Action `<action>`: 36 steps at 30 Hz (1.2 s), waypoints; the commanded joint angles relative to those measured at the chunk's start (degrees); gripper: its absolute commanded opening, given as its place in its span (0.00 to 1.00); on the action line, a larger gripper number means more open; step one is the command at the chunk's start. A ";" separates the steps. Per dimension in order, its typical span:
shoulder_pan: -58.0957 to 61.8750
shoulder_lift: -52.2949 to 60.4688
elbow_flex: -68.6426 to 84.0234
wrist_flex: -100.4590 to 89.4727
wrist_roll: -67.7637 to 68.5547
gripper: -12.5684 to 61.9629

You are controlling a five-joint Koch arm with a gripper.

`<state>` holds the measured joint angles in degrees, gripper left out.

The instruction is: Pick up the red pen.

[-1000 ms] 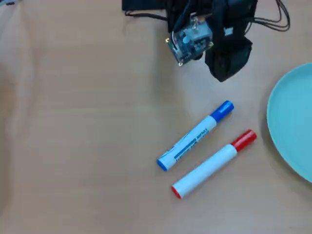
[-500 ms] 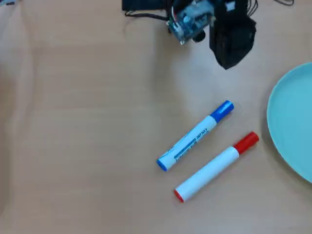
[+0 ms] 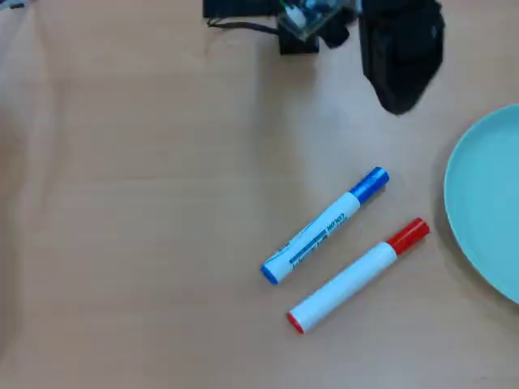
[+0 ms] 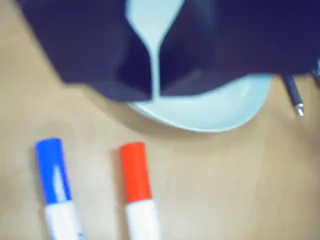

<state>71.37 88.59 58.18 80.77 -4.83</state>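
Two markers on bare wooden table (image 3: pixel 130 203), red pen (image 3: pixel 357 275) untouched, tool (image 4: pixel 156 92) nearly clenched, empty.

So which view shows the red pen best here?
The overhead view: the whole red pen lies diagonally on the table, red cap toward the plate, parallel to the blue pen. The wrist view shows only its capped end and some barrel, blurred, below the gripper.

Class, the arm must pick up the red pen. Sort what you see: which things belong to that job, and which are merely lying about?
Belongs to the job:
red pen
pincer

Lying about:
blue pen
pale blue plate
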 commanded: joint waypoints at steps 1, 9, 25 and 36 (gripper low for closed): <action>0.79 -8.61 -8.17 -4.75 -4.31 0.09; 2.37 -24.79 -21.80 -2.81 -13.18 0.26; 6.68 -35.07 -28.56 -2.72 -28.39 0.48; 7.65 -40.43 -30.76 -1.23 -29.97 0.57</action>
<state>78.22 47.99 33.05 79.80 -33.13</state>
